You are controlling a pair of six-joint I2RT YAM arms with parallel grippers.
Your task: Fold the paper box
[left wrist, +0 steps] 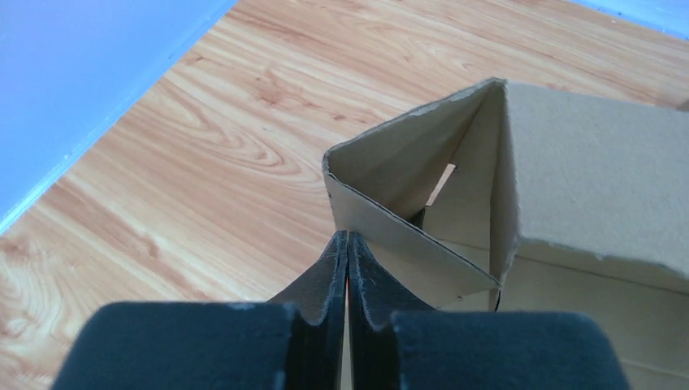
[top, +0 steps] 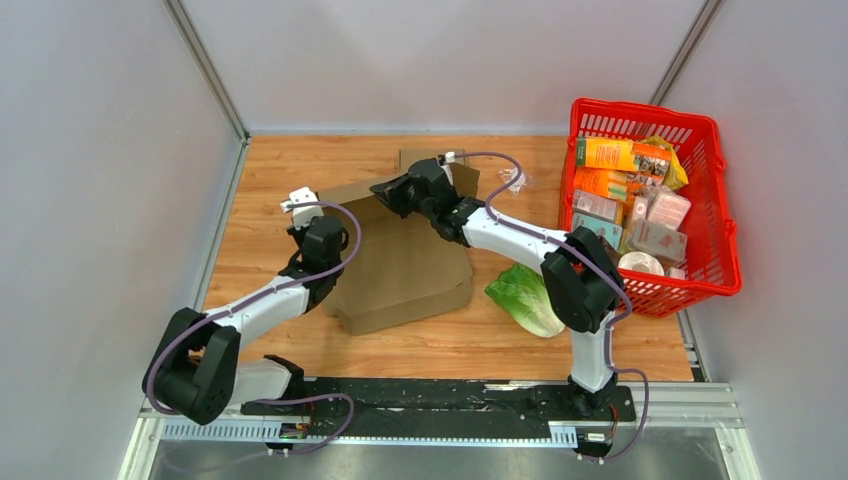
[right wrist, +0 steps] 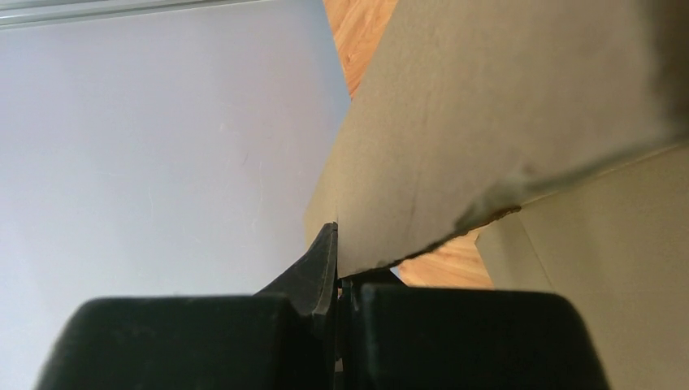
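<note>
Right wrist: jaws pinch paper box (right wrist: 487, 122) flap; left jaws closed.

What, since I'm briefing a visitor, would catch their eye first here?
A cardboard box mid-table, with both arms at it: the right gripper pinches its far flap, the left gripper is shut at its left corner. Next, a red basket far right, and a lettuce beside it.

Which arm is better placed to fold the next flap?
Right, probably: the right gripper is clamped on a flap of the paper box; the left gripper is shut at the corner, seemingly gripping nothing.
</note>
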